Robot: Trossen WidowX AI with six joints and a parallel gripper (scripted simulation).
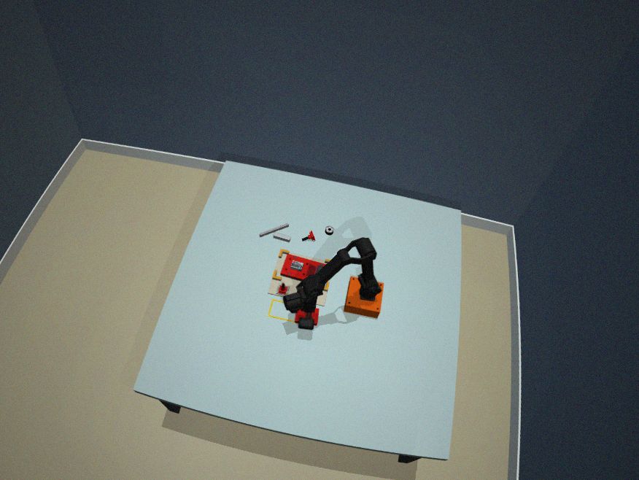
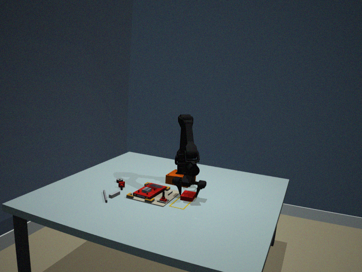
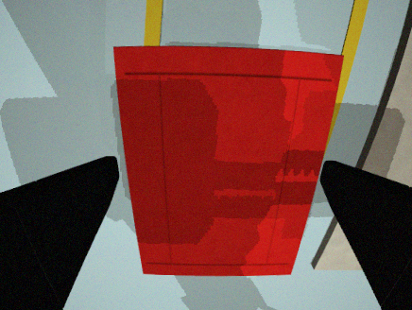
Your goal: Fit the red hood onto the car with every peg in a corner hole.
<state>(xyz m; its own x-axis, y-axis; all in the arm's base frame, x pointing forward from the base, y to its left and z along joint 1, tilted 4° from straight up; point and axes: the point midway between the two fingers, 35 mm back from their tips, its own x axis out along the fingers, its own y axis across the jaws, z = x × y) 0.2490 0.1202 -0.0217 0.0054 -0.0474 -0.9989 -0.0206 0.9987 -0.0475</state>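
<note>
Wrist view: hood (image 3: 226, 159) fills the middle of the frame, flat roof up, lying on the table (image 3: 76, 25).
Hood position: exterior view puts it lower centre, at the right end of the yellow outline (image 2: 179, 204), just beside the jig (image 2: 155, 201) that carries the chassis (image 2: 147, 190).
Gripper (image 3: 220, 200): spread wide, holding nothing; one dark finger (image 3: 57, 226) shows at lower left and the other at lower right, each clear of the hood's side walls.
Contact: none seen; gaps of table show on both sides.
Handling (judged): rigid, light shell, probably hard plastic; smooth walls may slip under a weak pinch.
Grip site (judged): the two opposite side walls near mid-length, so the hood hangs level for the pegs.
Corner holes: not resolved from here; shading on the roof may be shadow only.
Engine block (image 2: 147, 189): grey, seated on the chassis deck.
Writing: none readable; a pale patch on the chassis (image 1: 297, 265) in the top view is too small to read.
</note>
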